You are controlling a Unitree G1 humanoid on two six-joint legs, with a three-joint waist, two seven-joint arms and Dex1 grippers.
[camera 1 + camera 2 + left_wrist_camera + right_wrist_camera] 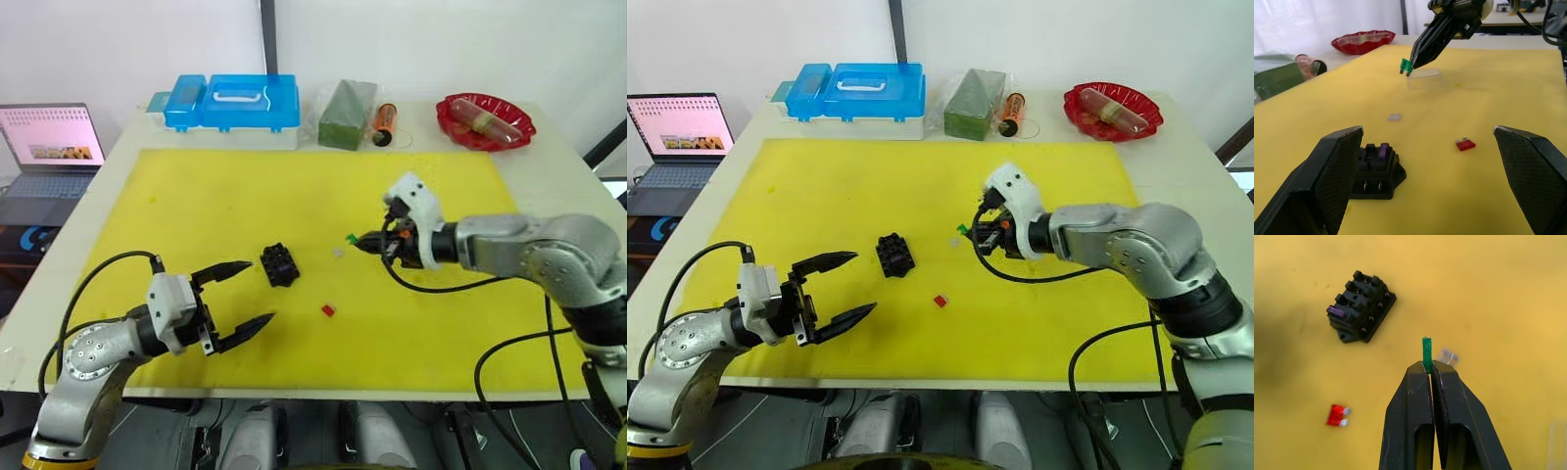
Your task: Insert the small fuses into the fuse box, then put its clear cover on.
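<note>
Left gripper (pixel 242 297) spread wide near fuse box (pixel 279 264); right gripper (pixel 1430 373) pinching green fuse (pixel 1426 354) above mat (pixel 245 196).

Both arms are clad in rounded silver-grey metal segments with dark joint bands, and loose black cables loop alongside each forearm at the lower left and right of the head views. The left gripper (pixel 240 299) has a pale grey wrist block and two tapering black fingers (pixel 1330 176) whose inner faces are cross-hatched. The right gripper (pixel 364 244) sits under a white moulded housing, with slim black fingers (pixel 1418 416).
</note>
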